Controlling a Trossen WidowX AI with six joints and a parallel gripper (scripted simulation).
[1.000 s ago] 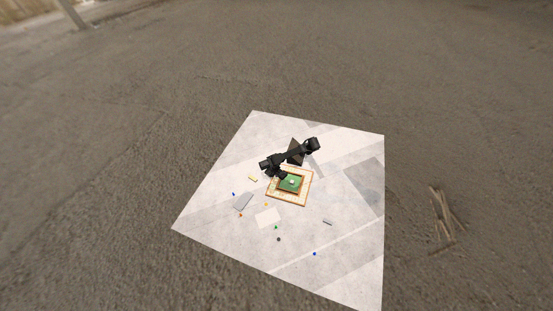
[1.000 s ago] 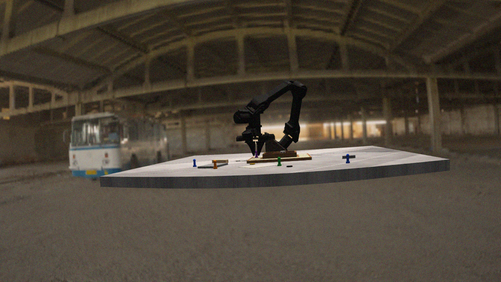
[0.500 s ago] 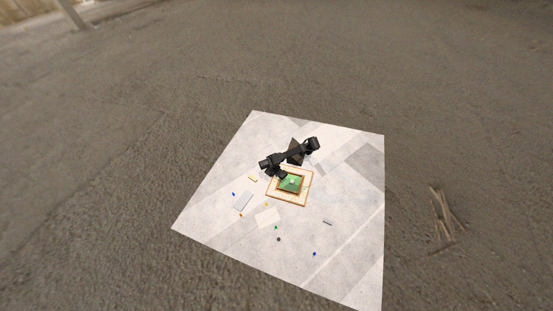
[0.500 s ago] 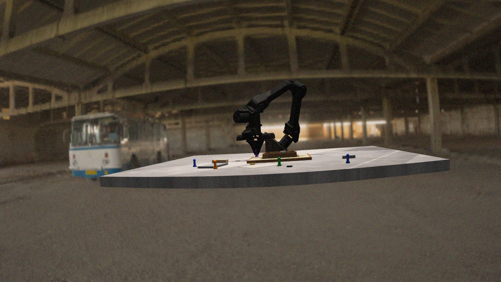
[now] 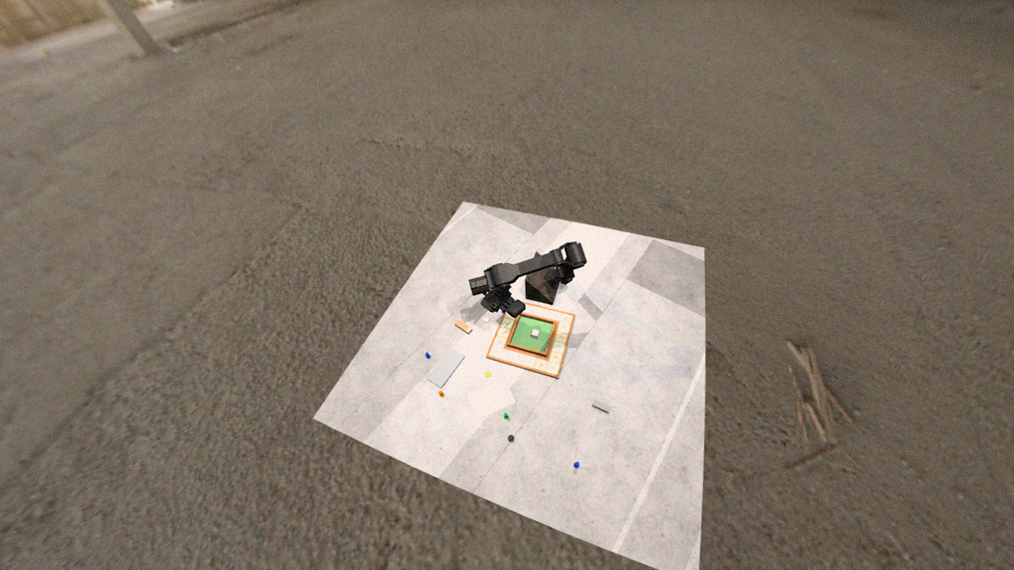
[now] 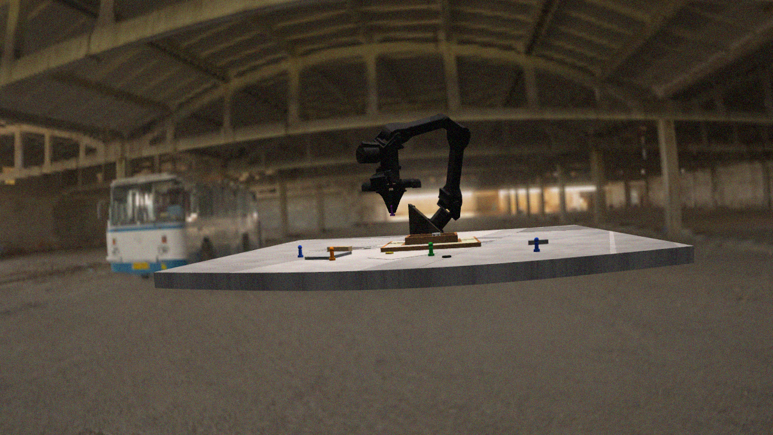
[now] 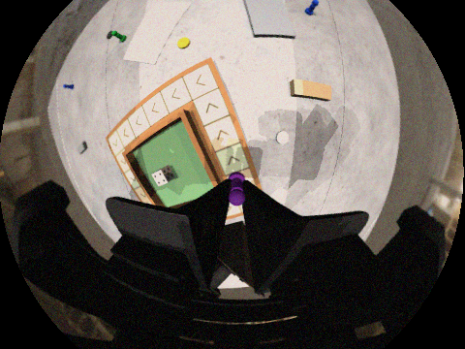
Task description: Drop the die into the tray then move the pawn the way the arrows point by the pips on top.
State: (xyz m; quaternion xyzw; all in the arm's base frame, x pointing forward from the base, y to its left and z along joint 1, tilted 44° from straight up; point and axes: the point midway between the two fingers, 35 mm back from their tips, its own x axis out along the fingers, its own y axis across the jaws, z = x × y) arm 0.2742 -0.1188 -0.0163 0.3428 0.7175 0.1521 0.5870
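Note:
My gripper (image 6: 392,207) (image 7: 236,184) is shut on the purple pawn (image 6: 392,212) (image 7: 236,194) and holds it in the air above the board (image 5: 524,364) (image 6: 468,243) (image 7: 229,93). In the wrist view the pawn overlaps the right column of squares, just below a square with an arrow pointing up the column. The white die (image 5: 535,333) (image 7: 159,177) lies on the green floor inside the brown-walled tray (image 7: 200,127), with several dark pips on its top face. The fingers and arm hide the lower part of the board in the wrist view.
A wooden block (image 5: 463,327) (image 7: 312,90) and a white disc (image 7: 282,138) lie beside the board. A grey plate (image 5: 446,368), yellow disc (image 5: 487,374), orange pawn (image 5: 441,394), green pawn (image 5: 506,415), two blue pawns (image 5: 428,354) (image 5: 576,464), black disc (image 5: 511,437) and grey bar (image 5: 601,407) are farther out.

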